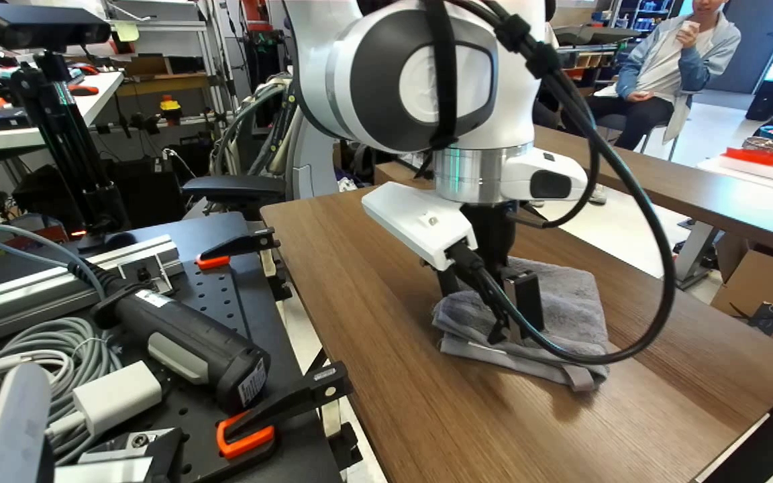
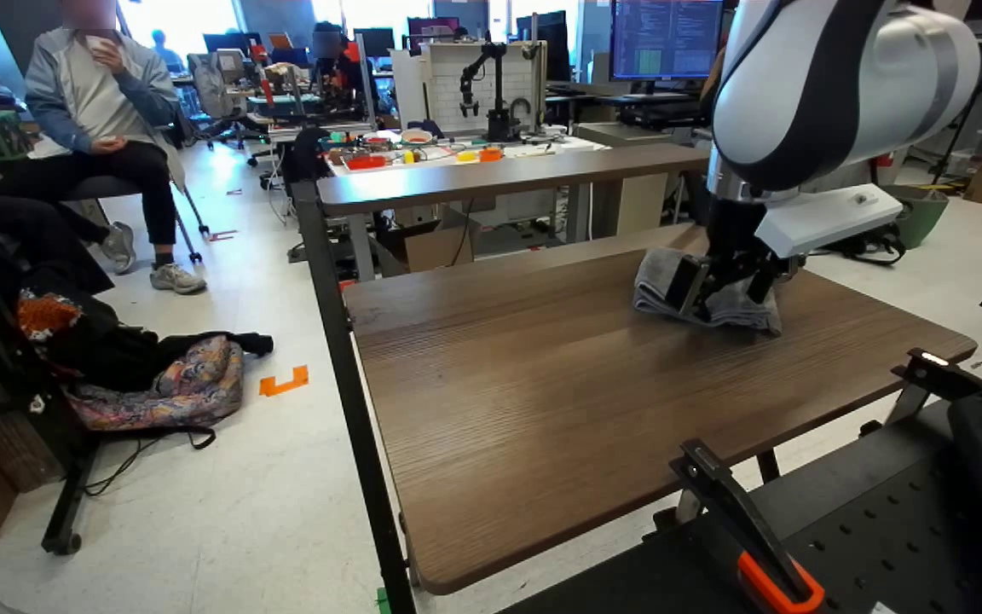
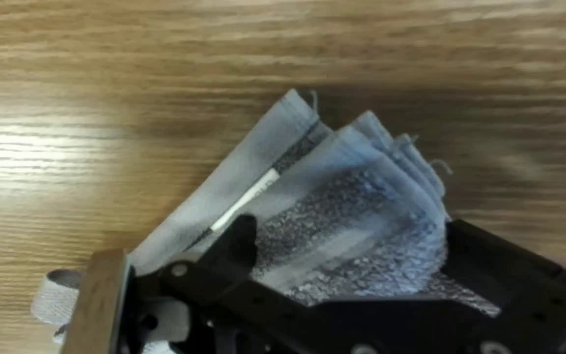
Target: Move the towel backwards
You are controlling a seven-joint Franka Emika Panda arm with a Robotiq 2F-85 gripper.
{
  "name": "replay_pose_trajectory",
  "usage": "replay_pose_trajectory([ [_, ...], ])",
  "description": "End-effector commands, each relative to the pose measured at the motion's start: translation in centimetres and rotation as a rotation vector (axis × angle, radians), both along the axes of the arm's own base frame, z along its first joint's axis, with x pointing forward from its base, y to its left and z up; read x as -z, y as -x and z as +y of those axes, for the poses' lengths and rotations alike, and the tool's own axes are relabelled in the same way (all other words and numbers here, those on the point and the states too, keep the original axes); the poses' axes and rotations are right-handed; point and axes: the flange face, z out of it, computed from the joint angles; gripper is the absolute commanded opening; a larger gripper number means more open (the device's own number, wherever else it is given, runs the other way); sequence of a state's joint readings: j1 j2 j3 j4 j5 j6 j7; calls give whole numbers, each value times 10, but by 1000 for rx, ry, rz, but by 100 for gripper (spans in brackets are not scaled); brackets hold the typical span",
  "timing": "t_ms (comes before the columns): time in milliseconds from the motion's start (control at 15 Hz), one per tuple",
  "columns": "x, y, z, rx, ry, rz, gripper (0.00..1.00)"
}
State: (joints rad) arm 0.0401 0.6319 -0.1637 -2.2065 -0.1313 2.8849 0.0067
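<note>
One brown wooden table [image 1: 380, 376] runs off the bottom of an exterior view; the white robot arm [image 1: 420, 87] above it is cut off at the top. In an exterior view, the grey folded towel [image 2: 655, 280] lies on the table, partly hidden by the gripper [image 3: 352, 226]; its long axis is hard to judge, and the widest bare wood spreads to its left. Its hemmed corners point to the top of the wrist view. The gripper's fingers stand apart, cloth between them; whether they press it, I cannot tell.
</note>
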Motion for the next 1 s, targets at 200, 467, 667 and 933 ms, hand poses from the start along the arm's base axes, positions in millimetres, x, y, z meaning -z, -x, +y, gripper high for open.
replay_pose_trajectory([
  [200,-8,-40,-59,123,26,-60,100],
  [467,-43,-53,-75,156,18,-88,100],
  [667,-72,-50,-73,147,-17,-72,100],
  [933,-73,-52,-71,133,-7,-68,100],
])
